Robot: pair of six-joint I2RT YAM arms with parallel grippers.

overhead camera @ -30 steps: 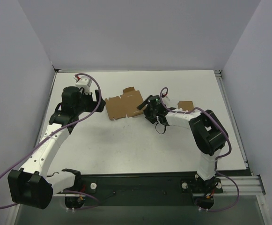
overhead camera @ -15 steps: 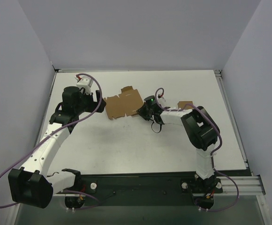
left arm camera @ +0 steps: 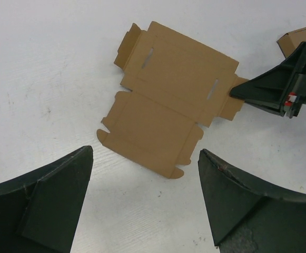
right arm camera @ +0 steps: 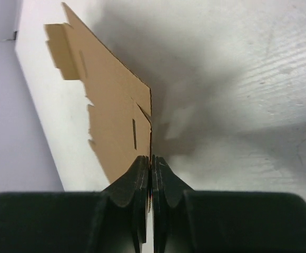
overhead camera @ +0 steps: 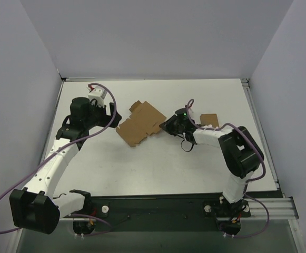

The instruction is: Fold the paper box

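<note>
The white counter point(overhead camera: 142, 168) fills the middle of the top view, with the two arms reaching up from the bottom edge. The paper box point(overhead camera: 140, 124) lies unfolded as a flat brown sheet just above the centre of that view, turned at a slant, its flaps and slots showing. In the left wrist view the paper box point(left arm camera: 171, 100) sits in the upper middle, one side raised off the counter, with two narrow slots in its upper panel and notched tabs along its edges.

The left hand point(overhead camera: 115, 112) hangs just left of the sheet, its fingers point(left arm camera: 52, 195) spread wide and holding nothing. They frame the sheet's lower edge and are apart from it.

The right hand point(overhead camera: 165, 125) meets the sheet's right edge. In the right wrist view its fingertips point(right arm camera: 142, 168) are pinched together on the thin cardboard edge. The gripped side is slightly raised off the counter.

A small plain brown cardboard piece point(overhead camera: 209, 119) lies to the right, beyond the right hand and well apart from the sheet.
</note>
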